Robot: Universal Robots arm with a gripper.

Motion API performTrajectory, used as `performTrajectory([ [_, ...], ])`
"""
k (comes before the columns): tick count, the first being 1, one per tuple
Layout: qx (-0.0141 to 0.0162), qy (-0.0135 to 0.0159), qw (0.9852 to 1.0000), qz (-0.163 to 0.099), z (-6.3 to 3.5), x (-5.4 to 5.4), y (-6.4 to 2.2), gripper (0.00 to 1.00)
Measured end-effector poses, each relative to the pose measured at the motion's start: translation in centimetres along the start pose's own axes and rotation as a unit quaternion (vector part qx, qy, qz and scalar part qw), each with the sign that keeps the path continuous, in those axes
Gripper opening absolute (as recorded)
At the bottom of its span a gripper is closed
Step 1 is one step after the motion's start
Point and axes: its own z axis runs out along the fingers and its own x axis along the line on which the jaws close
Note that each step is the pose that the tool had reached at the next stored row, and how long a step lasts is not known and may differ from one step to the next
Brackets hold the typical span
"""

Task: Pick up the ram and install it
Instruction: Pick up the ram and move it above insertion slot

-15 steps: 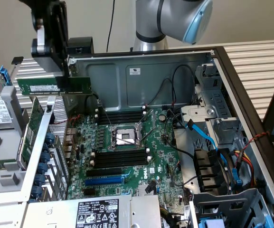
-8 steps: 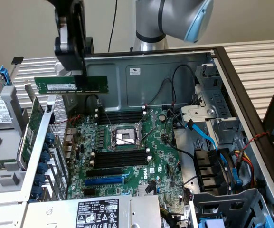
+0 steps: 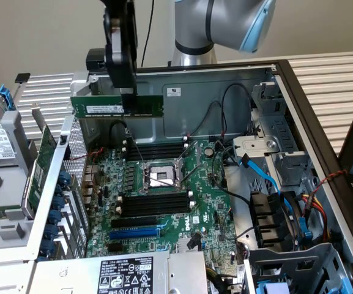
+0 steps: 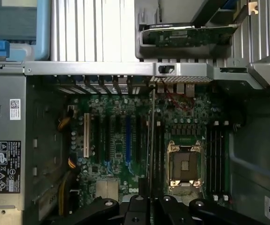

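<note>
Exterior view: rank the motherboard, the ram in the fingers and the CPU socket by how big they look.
1. the motherboard, clearly largest.
2. the ram, longer than the socket, but it hangs above the board, perhaps nearer the camera, so this is unsure.
3. the CPU socket.

Robotics lab bench: opened PC case (image 3: 188, 107), bare motherboard (image 3: 210, 205), slatted metal table (image 3: 332, 82) (robot arm (image 3: 225, 21) overhead)

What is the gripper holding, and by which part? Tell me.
The gripper holds the long, thin green ram stick by its upper long edge, near mid-length.
</note>
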Motion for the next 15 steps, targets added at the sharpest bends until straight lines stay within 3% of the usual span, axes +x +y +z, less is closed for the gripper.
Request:
performTrajectory([
  [6,0.0001,0.0016,1.0000,0.000,0.21,-1.5,-1.79,0.14],
  [15,0.0031,0.0053,0.9999,-0.012,1.16,-3.6,-1.97,0.14],
])
